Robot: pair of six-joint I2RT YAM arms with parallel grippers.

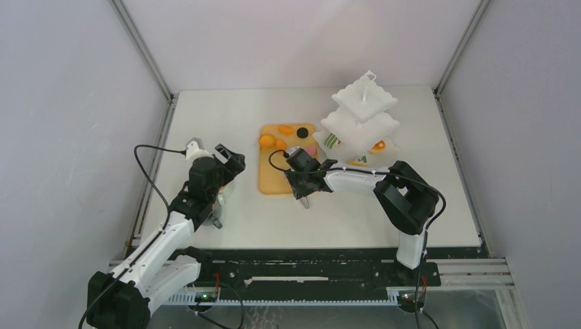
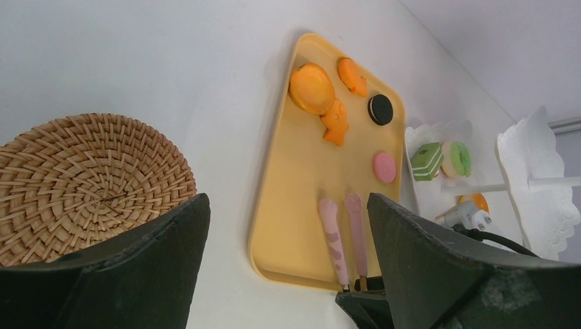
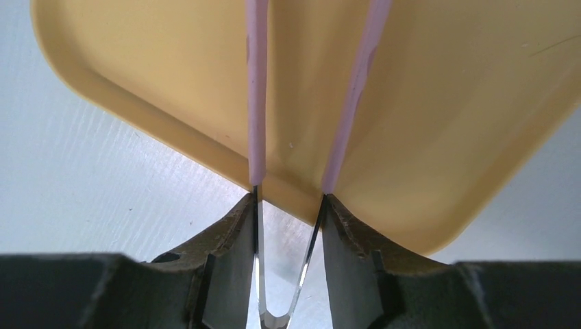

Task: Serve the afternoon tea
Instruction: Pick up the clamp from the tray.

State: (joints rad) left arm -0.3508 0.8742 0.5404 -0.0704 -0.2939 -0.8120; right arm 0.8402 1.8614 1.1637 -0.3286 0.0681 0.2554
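Note:
A tan board point(image 1: 274, 179) carries orange tarts point(image 2: 312, 88), a black round point(image 2: 380, 108) and a pink round point(image 2: 384, 166). A green donut point(image 2: 455, 158) and a green cake slice point(image 2: 427, 160) sit on the lowest tier of the white stand point(image 1: 361, 120). My right gripper point(image 1: 305, 194) is shut on the pink tongs point(image 3: 257, 103) at their metal end. The tongs' arms lie spread over the board's near edge point(image 3: 445, 103). My left gripper point(image 2: 288, 274) is open and empty, high over the table beside a woven coaster point(image 2: 75, 178). No mugs are in view.
The tiered stand stands at the back right, close behind my right arm. The enclosure's grey walls bound the table on three sides. My left arm point(image 1: 199, 188) hangs over the coaster at the table's left.

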